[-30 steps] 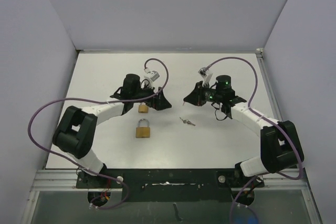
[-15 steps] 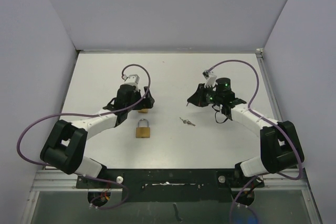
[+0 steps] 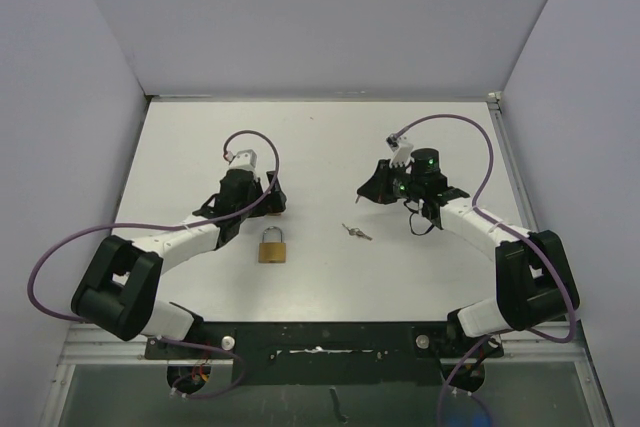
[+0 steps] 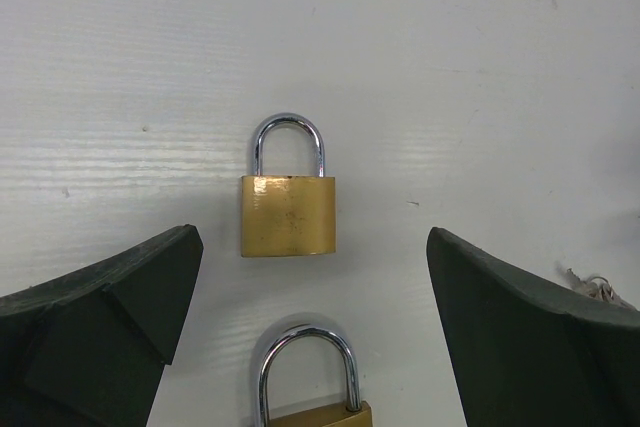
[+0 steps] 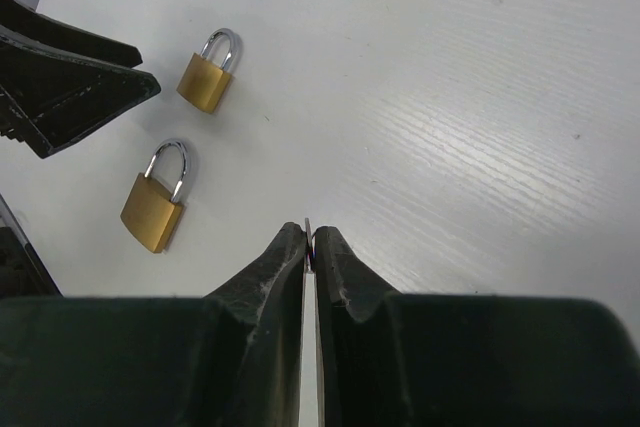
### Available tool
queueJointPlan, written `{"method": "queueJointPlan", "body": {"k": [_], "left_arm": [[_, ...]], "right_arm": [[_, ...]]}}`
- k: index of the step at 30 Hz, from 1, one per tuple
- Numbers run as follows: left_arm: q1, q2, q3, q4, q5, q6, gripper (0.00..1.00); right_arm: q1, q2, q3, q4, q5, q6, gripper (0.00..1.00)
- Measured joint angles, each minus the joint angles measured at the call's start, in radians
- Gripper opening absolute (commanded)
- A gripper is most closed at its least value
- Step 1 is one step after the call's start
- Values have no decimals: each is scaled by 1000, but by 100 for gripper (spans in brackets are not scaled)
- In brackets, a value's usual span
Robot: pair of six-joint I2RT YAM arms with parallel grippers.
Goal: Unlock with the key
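Two brass padlocks lie on the white table. The left wrist view shows one whole [image 4: 288, 215] and the shackle of a nearer one [image 4: 308, 372] between my open left fingers. My left gripper [image 4: 312, 269] [image 3: 264, 201] hovers over them, open and empty. The larger padlock [image 3: 274, 247] shows in the top view; the other is mostly hidden under the left gripper. My right gripper [image 5: 308, 239] [image 3: 373, 187] is shut on a thin metal key blade [image 5: 307, 231], held above the table to the right of the padlocks [image 5: 207, 77] [image 5: 156, 203].
A small bunch of keys [image 3: 355, 233] lies on the table between the two grippers; it also shows at the right edge of the left wrist view [image 4: 595, 287]. Purple cables loop over both arms. Grey walls enclose the table on three sides.
My left arm has swung left and drawn back, and its gripper now sits over the smaller padlock. The right gripper has barely moved and stays shut.
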Motion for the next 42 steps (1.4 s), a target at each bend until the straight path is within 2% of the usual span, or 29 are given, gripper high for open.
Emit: {"method": "queueJointPlan", "body": {"k": [42], "left_arm": [[0,100,-26,18,32,-65,97]], "right_arm": [[0,0,0,0,23,21,0]]}}
